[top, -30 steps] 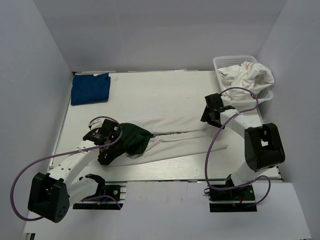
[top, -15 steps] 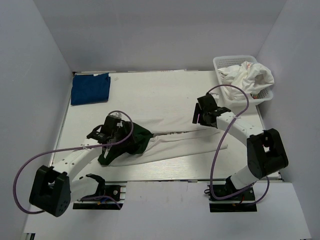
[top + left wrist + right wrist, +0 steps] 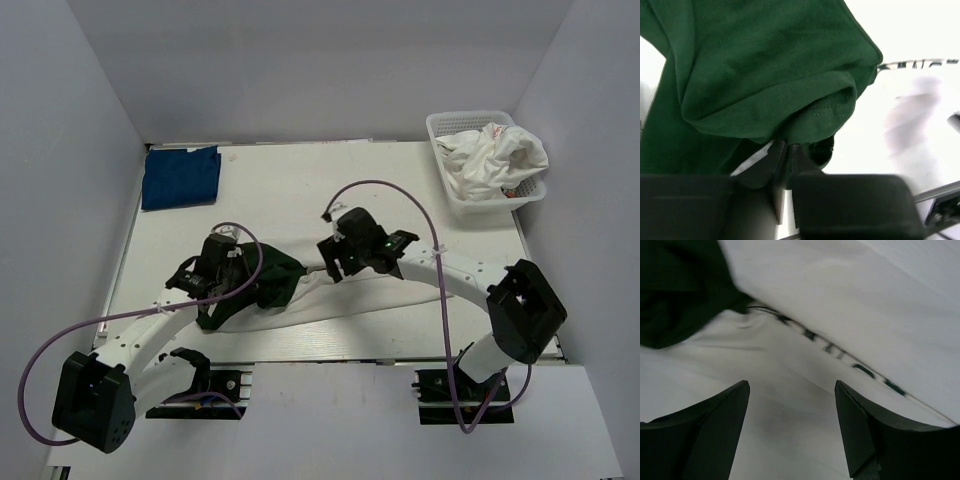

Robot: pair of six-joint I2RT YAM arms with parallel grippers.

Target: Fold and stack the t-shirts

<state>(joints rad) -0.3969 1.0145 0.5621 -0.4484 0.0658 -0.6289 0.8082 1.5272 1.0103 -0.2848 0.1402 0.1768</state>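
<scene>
L gripper (image 3: 786, 152) nearly closed, pinching green sleeve (image 3: 765, 75); R gripper (image 3: 791, 387) wide open, empty, over t-shirt's white body (image 3: 770, 371).

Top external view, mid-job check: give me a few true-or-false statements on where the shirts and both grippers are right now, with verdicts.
1. The right gripper is open above the white body of the green-sleeved shirt. True.
2. The dark blue shirt lies in the basket. False: it lies folded at the far left corner of the table.
3. The left gripper has closed on a fold of the green sleeve. True.
4. The basket is empty. False: white shirts are heaped in it and hang over its rim.
</scene>
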